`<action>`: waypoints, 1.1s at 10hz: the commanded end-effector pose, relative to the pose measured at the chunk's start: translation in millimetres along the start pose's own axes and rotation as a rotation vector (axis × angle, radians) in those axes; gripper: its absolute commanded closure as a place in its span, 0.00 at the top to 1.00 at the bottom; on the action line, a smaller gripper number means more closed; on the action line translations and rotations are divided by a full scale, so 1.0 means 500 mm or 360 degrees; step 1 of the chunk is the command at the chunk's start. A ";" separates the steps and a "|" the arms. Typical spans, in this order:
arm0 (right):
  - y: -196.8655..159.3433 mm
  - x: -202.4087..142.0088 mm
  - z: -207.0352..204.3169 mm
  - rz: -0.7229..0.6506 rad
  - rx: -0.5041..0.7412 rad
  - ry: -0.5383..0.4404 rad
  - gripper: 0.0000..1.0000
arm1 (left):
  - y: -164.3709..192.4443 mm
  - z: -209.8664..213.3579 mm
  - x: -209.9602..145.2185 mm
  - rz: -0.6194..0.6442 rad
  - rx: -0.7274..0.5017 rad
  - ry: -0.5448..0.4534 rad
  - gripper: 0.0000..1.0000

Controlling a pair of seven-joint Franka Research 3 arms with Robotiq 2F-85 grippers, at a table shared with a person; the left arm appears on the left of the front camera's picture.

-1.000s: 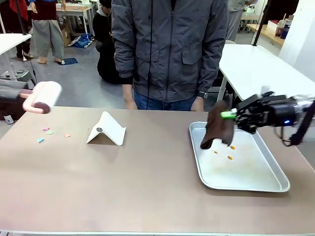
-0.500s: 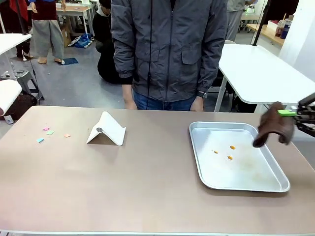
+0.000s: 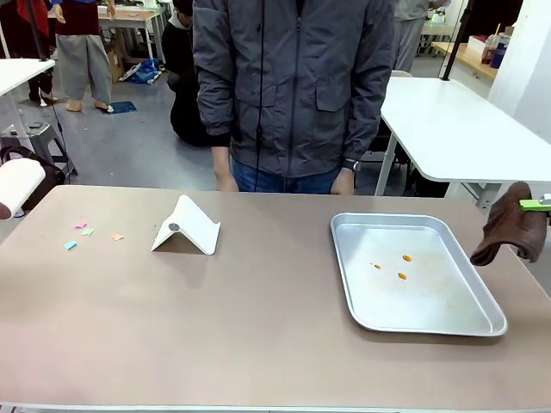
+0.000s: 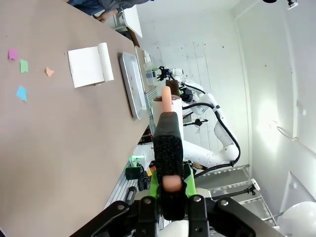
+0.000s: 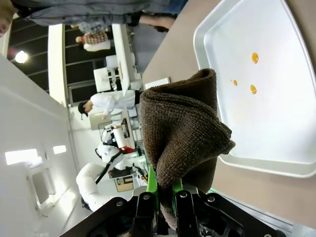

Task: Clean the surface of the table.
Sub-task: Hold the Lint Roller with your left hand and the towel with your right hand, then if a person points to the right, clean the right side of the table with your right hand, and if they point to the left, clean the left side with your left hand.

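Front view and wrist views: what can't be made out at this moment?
- Front view: the right edge cuts off the right gripper beyond its green pad and the brown cloth.
- Front view: the left edge cuts off the lint roller.
- Front view: the orange spots in the tray are too small to identify.
- Right wrist view: the cloth covers that gripper's tips.

the right gripper (image 5: 163,191) carried the brown cloth (image 3: 508,231) off the tray (image 3: 387,217) toward 3 o'clock, stopping beyond its rim over the table (image 3: 215,318) edge. the left gripper (image 4: 170,190) pulled the lint roller (image 3: 17,185) back toward 9 o'clock.
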State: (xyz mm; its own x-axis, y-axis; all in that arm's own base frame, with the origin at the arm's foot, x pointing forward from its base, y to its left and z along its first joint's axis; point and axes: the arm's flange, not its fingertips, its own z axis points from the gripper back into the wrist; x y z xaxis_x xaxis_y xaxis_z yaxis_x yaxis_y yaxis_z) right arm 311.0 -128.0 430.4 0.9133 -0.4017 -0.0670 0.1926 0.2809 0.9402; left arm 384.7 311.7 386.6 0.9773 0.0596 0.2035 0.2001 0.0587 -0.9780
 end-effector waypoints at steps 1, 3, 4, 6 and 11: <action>0.004 -0.004 -0.010 -0.0051 0.0023 0.0054 0.00 | -0.018 -0.002 -0.006 -0.0034 -0.0008 -0.0029 0.09; 0.004 -0.004 -0.010 -0.0051 0.0023 0.0054 0.00 | -0.018 -0.002 -0.006 -0.0034 -0.0008 -0.0029 0.09; 0.004 -0.004 -0.010 -0.0051 0.0023 0.0054 0.00 | -0.018 -0.002 -0.006 -0.0034 -0.0008 -0.0029 0.09; 0.004 -0.004 -0.010 -0.0051 0.0023 0.0054 0.00 | -0.018 -0.002 -0.006 -0.0034 -0.0008 -0.0029 0.09; 0.004 -0.004 -0.010 -0.0051 0.0023 0.0054 0.00 | -0.018 -0.002 -0.006 -0.0034 -0.0008 -0.0029 0.09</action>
State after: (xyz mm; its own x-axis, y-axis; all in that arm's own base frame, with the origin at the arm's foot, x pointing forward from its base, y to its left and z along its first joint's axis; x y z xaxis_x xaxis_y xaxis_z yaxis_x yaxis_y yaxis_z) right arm 311.7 -124.0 426.6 0.9192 -0.3839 -0.0880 0.2026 0.2693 0.9415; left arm 384.1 311.7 389.5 0.9760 0.0605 0.2092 0.2055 0.0620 -0.9767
